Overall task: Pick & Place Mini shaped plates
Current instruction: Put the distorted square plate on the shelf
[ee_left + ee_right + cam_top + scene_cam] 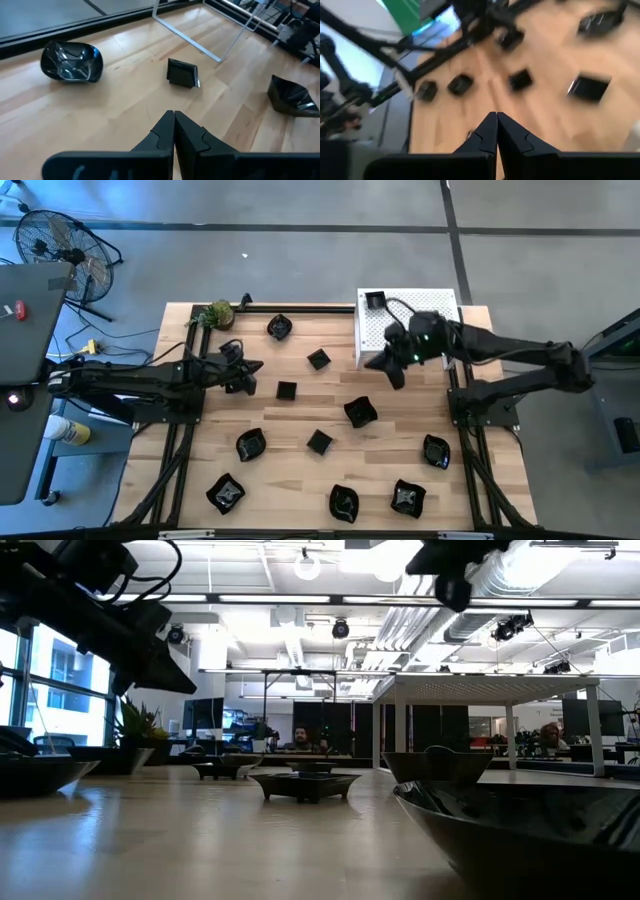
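Several small glossy black plates lie scattered on the wooden table [300,470], among them a wavy one [279,327], square ones [318,359] [286,390] and a folded-looking one [360,412]. Another plate [375,300] sits on the white rack [425,305]. My left gripper [256,367] hovers shut at the table's left, near the square plate [182,73] and a round one [72,61]. My right gripper [397,378] is shut and raised beside the rack's near left corner, holding nothing. In the right wrist view its shut gripper [496,122] stands above blurred plates [590,86].
A green leafy ball [215,315] sits at the far left corner. The white rack [490,690] stands on thin legs at the far right. More plates line the near edge [343,502] [407,498] [225,493]. A fan [60,250] stands off the table.
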Robot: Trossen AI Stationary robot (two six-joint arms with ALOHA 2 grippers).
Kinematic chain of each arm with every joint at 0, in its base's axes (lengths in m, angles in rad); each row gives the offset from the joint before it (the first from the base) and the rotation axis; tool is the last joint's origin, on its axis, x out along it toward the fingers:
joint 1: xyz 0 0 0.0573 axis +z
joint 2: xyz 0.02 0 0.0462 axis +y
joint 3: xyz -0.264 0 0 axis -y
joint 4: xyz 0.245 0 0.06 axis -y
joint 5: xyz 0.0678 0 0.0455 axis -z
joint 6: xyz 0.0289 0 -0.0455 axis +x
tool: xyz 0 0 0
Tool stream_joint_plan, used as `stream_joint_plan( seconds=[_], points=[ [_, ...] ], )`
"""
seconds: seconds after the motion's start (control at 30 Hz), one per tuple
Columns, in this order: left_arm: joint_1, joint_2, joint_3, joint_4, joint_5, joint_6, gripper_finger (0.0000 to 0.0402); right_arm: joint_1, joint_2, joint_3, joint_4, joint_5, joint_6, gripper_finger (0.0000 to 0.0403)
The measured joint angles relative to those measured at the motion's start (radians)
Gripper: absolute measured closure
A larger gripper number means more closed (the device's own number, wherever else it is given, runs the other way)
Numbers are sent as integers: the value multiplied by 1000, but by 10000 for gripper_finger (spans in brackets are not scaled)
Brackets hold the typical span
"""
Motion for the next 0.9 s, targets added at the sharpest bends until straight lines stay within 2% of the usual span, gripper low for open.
stream_joint_plan(
  seconds=[0.13, 0.27, 0.4, 0.5, 0.63, 0.73, 0.9],
  points=[
    [0, 0, 0, 0, 10, 33, 401, 141, -19, -3, -128, 125, 153, 400],
    [0, 0, 0, 0, 10, 43, 401, 261, 1, -51, -208, 254, 425, 384],
    [0, 0, 0, 1, 9, 42, 401, 317, 26, -159, -196, 309, 671, 352],
    [0, 0, 0, 1, 9, 42, 401, 330, 35, -269, -106, 360, 800, 324],
    [0, 0, 0, 1, 9, 42, 401, 329, 34, -425, 124, 393, 854, 296],
    [0, 0, 0, 1, -8, 42, 401, 328, 34, -519, 255, 426, 878, 289],
    [0, 0, 0, 3, -18, 42, 401, 336, 35, -596, 315, 466, 839, 301]
  ],
)
